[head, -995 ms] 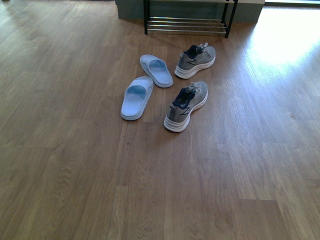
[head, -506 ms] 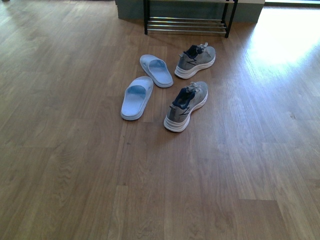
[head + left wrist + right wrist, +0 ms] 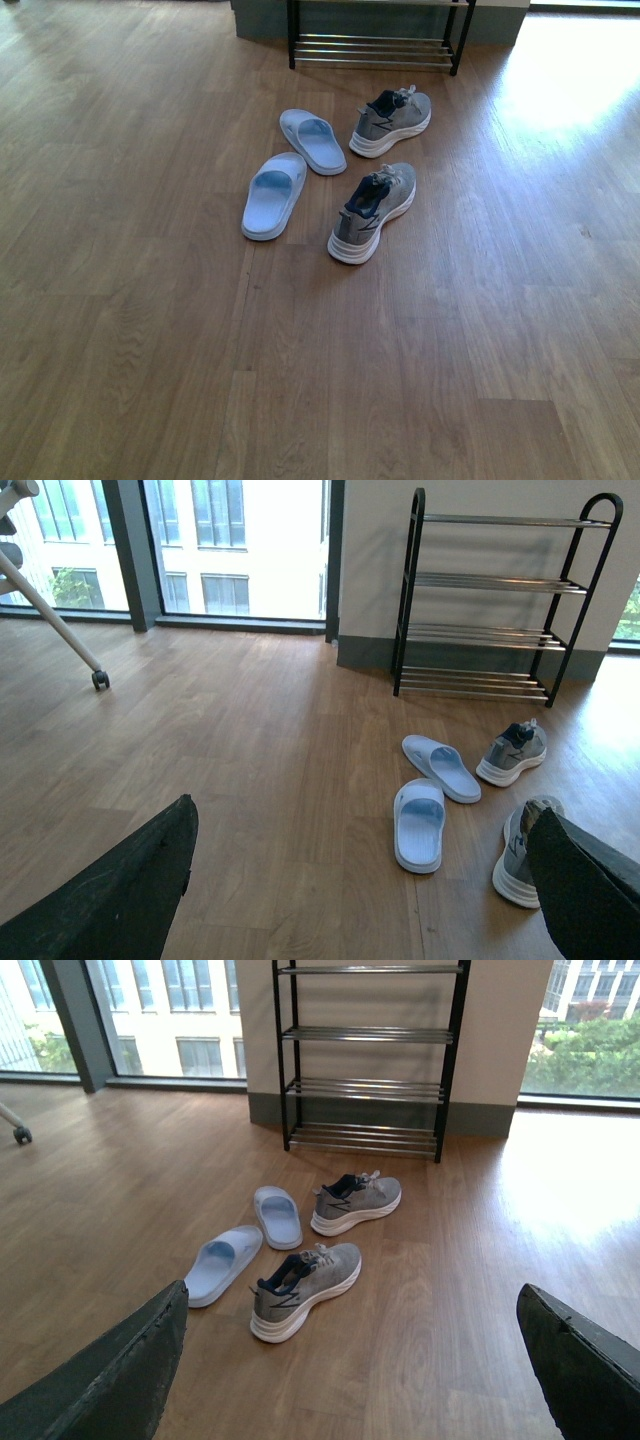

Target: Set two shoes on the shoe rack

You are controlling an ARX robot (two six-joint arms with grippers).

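DESK: Wood-plank floor filling the frame, catching hard sun glare at far R. Seeing the task items anywhere?

PHOTOG: Seeing both, down on the planks. Spotting near sneaker mid-floor, upright on its white sole, toe pointing away & slightly R. Finding far sneaker beyond it, near the foot of shoe rack but not touching it.

DESK: Getting a decent look at that rack?

PHOTOG: Catching only the bottom bars from the front cam. Getting the full thing via wrist cams: black frame w/ rounded tops, four tiers of thin silver bars, backing onto a pale wall beside tall windows.

DESK: Noticing other footwear?

PHOTOG: Noticing two pale blue slides L of the sneakers: near slide beside the near sneaker, far slide just beside the far one, apart from both.

DESK: And the arms?

PHOTOG: Hanging well back from everything. Showing L gripper w/ jaws spread wide, gripping nothing. Showing R gripper likewise, jaws wide apart, looking down toward both sneakers & the rack.
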